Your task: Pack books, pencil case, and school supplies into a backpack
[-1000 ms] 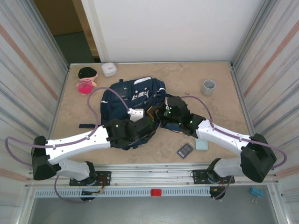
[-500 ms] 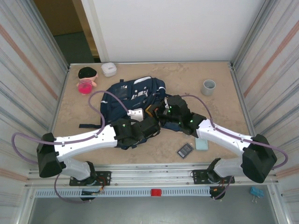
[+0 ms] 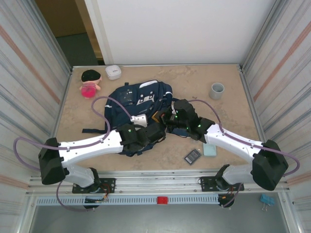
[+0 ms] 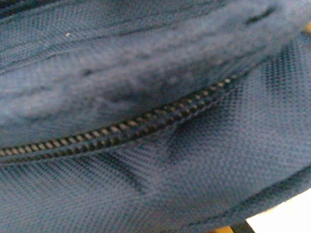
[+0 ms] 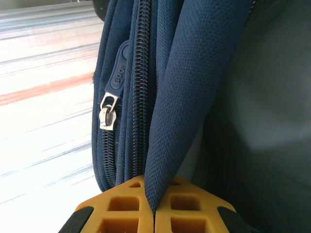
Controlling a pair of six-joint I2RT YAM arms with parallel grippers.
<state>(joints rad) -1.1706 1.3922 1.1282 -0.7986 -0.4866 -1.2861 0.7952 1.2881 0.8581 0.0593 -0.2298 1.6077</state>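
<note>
Navy nylon weave all over, so the backpack (image 3: 141,97) should handle like a soft sack rather than a box: floppy, light-looking, and ready to fold or slump wherever you aren't holding it. It lies flat on the table (image 3: 233,121) around the middle of the overhead frame, with both arms reaching in at its lower edge.

My guess is the best places to grab are the cloth edges by the zipper (image 5: 138,73), since a pinch there lets you pull the mouth apart. The weave looks grippy enough not to slide out.

The right gripper (image 5: 154,213) is doing exactly that. Its orange pads (image 5: 121,213) are clamped tight on a fold of blue cloth, just right of the silver zipper pull (image 5: 109,114). The left gripper (image 3: 155,130) is closed too, nose buried in the backpack, but I can't tell if it has any cloth pinched.

Looks-wise it's dark blue with white patches up top, black zipper teeth, and a rubbery blue tab on the pull. The gridded grey rectangle (image 3: 192,156) and pale teal pencil case (image 3: 210,150) sit on the table to the lower right, not packed yet.
</note>
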